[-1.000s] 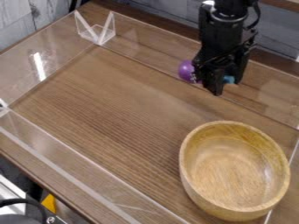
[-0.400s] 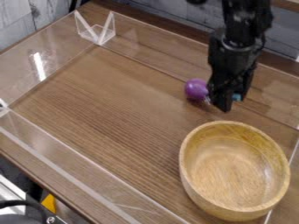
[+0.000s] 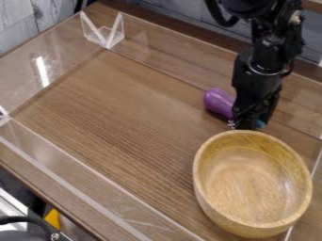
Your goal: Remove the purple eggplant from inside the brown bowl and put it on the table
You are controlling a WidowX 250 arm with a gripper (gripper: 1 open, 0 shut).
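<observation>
Camera view, going left to right: the counter spreads across most of the scene, its brown wood grain running lengthwise. Near its far left part a small clear, angular piece with pale edges stands upright, close to the far edge. At the near left corner lie a dark cable and a round black-rimmed item, partly cut off by the frame, too little of them showing to name the round one.

Right of centre, the purple eggplant lies outside the bowl, just beyond its far rim, slanting with its far end toward the left. Its near end meets the dark jaws, which stand apart with that end between them; whether they pinch the eggplant or only sit against it cannot be told, since the fingers hide that spot. The black robot arm reaches down from the far side, above and right of the eggplant.

Nearest on the right sits the brown bowl, upright, its grained inside showing and the eggplant not in it.
</observation>
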